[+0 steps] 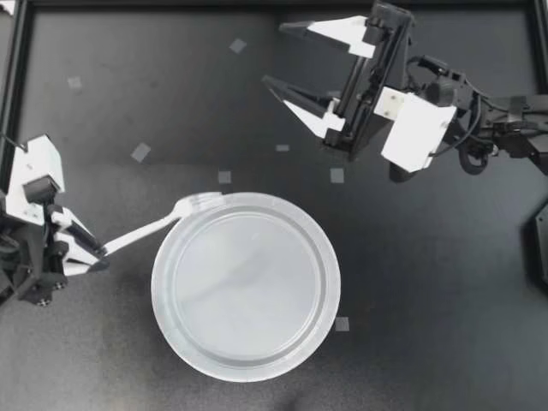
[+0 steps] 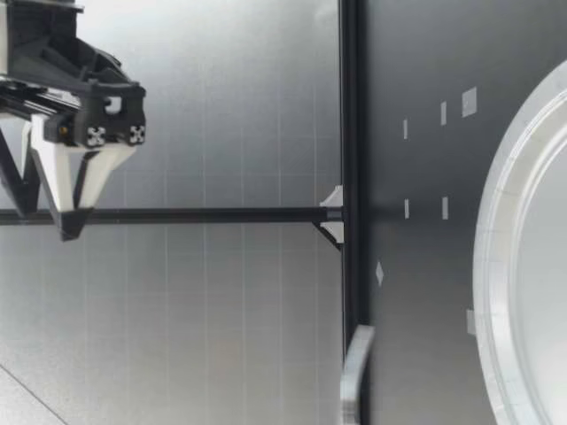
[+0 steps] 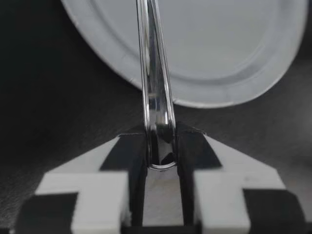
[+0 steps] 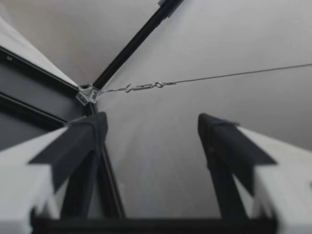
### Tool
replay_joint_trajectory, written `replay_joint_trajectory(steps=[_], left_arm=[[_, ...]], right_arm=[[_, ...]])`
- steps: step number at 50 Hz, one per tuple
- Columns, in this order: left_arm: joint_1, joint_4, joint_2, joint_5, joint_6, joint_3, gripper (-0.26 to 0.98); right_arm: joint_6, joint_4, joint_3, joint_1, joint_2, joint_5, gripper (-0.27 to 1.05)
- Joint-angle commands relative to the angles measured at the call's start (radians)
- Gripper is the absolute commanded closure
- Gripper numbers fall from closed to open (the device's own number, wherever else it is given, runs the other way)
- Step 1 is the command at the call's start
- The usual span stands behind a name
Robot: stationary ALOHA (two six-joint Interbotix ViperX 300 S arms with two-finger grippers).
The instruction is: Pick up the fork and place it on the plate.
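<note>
Dark table, left gripper clamping fork by plate, right gripper agape

This looks like a robot lab. A black counter has a black metal frame along its edges and little squares of tape stuck on it. My left hand and my right hand are robot hands. The wall behind is plain grey.

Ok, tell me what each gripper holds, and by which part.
My left gripper is shut on the silver fork by the end of its handle. My right gripper is open and holds nothing.
</note>
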Motion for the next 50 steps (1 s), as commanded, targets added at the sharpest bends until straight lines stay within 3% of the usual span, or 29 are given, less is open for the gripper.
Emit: replay_joint_trajectory(steps=[1, 13, 26, 40, 50], left_arm=[[-0.038, 0.005, 0.048, -0.029, 0.023, 0.023, 0.66], [-0.087, 0.006, 0.104, 0.032, 0.078, 0.051, 0.66], [-0.087, -0.006, 0.17, 0.034, 0.078, 0.044, 0.66], [-0.087, -0.061, 0.247, -0.026, 0.046, 0.005, 0.65], [-0.089, -0.061, 0.247, -0.026, 0.044, 0.014, 0.54]], right_arm=[[0.04, 0.011, -0.005, 0.003, -0.012, -0.005, 0.06], [0.049, 0.061, -0.005, 0.0, 0.021, -0.014, 0.06], [0.049, 0.078, -0.005, 0.0, 0.037, -0.014, 0.06], [0.049, 0.078, -0.005, 0.0, 0.035, -0.009, 0.06], [0.049, 0.078, -0.005, 0.0, 0.035, -0.006, 0.06]])
